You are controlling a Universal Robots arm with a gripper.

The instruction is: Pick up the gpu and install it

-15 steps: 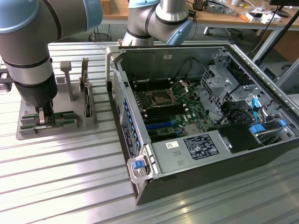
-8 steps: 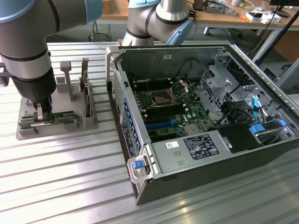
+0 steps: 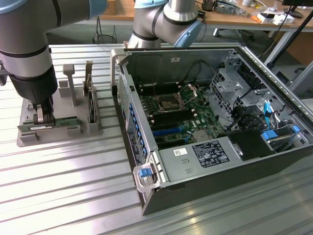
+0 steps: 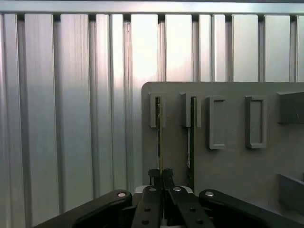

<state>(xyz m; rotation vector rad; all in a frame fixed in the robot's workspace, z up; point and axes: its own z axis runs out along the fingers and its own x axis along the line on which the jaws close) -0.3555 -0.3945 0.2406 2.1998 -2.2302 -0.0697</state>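
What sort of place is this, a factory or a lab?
Probably a robotics lab or workshop: an open computer case on a ribbed metal table, a robot arm, cluttered desks behind.

The table is shiny ribbed metal, the holder matt grey plastic, the gripper matt black.

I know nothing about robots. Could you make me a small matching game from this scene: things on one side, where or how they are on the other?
Things:
1. gpu
2. gripper
3. computer case
4. blue latch

States:
A. open on top
B. standing in the gray holder
C. shut on a memory stick
D. on a corner of the computer case

Pairs: 1-B, 2-C, 3-A, 4-D
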